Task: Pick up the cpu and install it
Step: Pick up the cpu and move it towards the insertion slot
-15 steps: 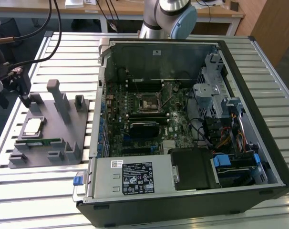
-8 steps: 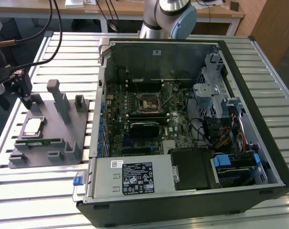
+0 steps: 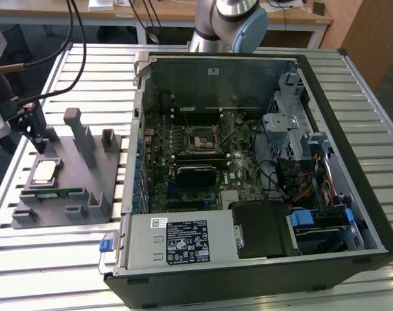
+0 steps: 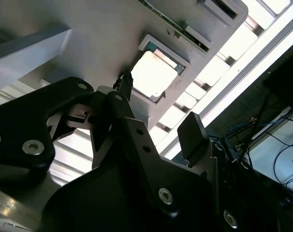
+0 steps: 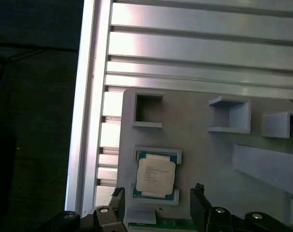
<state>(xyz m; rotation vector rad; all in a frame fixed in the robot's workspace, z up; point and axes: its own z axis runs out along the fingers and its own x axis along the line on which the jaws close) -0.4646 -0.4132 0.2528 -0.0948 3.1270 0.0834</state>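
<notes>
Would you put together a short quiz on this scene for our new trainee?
1. True or false: the cpu lies outside the case.
2. The jaws are: A) shut on the cpu B) open, holding nothing C) shut, empty.
3. What holds the cpu?
Key: 1 true; 2 B; 3 the grey tray.
</notes>
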